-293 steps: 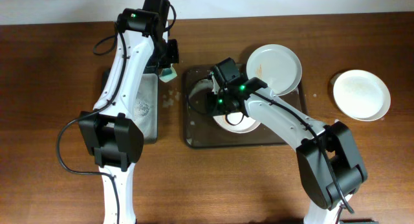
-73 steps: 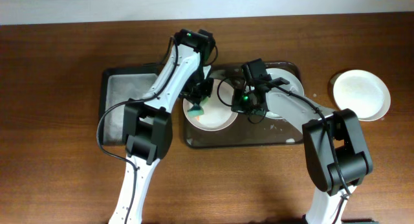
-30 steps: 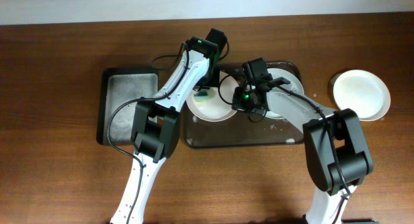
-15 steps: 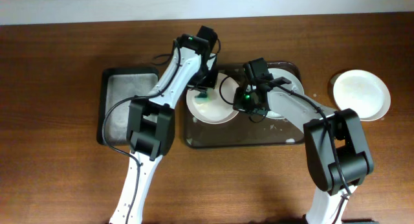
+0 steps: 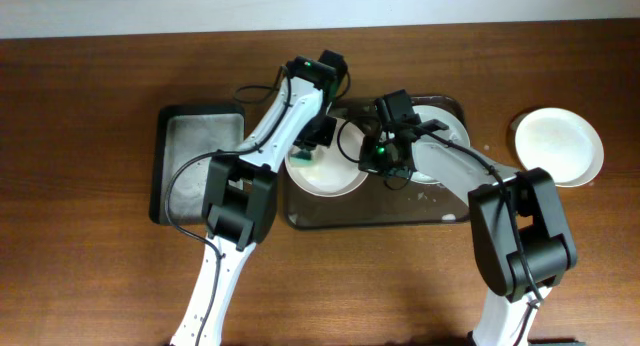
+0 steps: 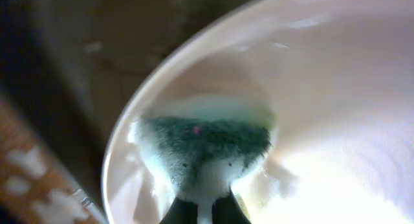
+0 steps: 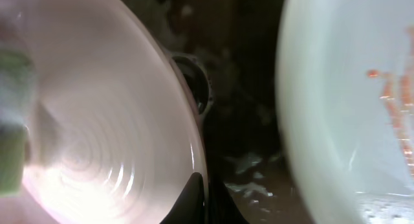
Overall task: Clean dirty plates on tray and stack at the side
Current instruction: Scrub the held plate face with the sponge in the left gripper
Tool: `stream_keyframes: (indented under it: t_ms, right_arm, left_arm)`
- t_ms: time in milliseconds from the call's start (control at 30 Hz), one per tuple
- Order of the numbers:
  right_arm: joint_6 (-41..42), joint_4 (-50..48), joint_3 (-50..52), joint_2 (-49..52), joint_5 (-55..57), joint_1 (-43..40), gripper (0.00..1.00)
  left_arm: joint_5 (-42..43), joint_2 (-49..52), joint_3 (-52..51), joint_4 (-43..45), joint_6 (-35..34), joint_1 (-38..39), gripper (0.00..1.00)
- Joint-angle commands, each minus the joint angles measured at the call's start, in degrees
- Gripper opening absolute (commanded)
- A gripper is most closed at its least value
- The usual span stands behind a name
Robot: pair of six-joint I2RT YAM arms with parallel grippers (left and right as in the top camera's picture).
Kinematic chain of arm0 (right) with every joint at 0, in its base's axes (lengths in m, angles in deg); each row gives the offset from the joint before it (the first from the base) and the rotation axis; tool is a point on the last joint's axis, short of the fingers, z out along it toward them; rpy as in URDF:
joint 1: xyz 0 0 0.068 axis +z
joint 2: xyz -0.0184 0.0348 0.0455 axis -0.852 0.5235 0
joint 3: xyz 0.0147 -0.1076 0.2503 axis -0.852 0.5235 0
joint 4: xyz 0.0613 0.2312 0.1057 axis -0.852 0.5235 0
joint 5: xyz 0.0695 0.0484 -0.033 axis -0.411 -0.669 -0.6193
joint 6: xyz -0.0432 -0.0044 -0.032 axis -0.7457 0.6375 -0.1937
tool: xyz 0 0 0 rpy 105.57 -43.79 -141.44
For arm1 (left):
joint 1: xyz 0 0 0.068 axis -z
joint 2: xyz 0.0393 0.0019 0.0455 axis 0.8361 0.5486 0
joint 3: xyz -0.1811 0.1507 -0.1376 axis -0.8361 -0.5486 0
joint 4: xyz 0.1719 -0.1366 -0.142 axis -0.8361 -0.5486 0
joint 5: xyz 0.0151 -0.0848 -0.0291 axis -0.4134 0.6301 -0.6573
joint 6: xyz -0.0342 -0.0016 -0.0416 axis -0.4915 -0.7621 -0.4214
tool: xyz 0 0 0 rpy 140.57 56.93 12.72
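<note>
A white plate lies at the left end of the dark brown tray. My left gripper is shut on a green sponge and presses it on the plate's left part; the left wrist view shows the sponge on the plate. My right gripper is shut on this plate's right rim. A second plate with orange smears lies on the tray's right part, partly under my right arm. A third plate lies on the table at the right.
A narrow black tray lies on the table left of the brown tray. Water drops and foam lie on the tray floor between the two plates. The brown table runs all around.
My left gripper has slid the sponge a little down and to the left across the plate since half a second ago. My right gripper and the plates have stayed put.
</note>
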Motion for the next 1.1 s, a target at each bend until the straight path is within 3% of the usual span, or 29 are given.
stream_keyframes:
  t_ms: [0,67,233,400,500,667,833,1067]
  right_arm:
    - [-1.38,0.26,0.5,0.85,0.92,-0.04,0.04]
    - [-1.38,0.26,0.5,0.85,0.92,-0.04,0.04]
    - [-1.38,0.26,0.5,0.85,0.92,-0.04,0.04]
    - [-1.38,0.26,0.5,0.85,0.92,-0.04,0.04]
    - [-1.38,0.26,0.5,0.85,0.92,-0.04,0.04]
    - [-1.4,0.26,0.5,0.85,0.92,-0.04,0.04]
    - [-1.38,0.24,0.5,0.85,0.92,-0.04,0.04]
    - [-1.4,0.26,0.5,0.85,0.92,-0.04,0.04]
  left_arm:
    - [16.76,2.45,-0.87,0.46,11.61,0.46,0.0]
    - [17.07,2.45,-0.87,0.24,12.68,0.35,0.0]
    - [27.47,2.45,-0.87,-1.38,21.05,0.07,0.0]
    - [28.28,2.45,-0.87,-2.69,21.14,-1.55,0.0]
    - [21.57,2.45,-0.87,-2.78,11.74,-3.23,0.0]
    - [-3.93,2.45,-0.87,-6.36,-10.71,-5.22,0.0]
    - [-16.41,2.45,-0.87,-5.57,-18.99,-5.42,0.0]
    - [-15.61,2.45,-0.87,2.34,-18.99,-3.34,0.0]
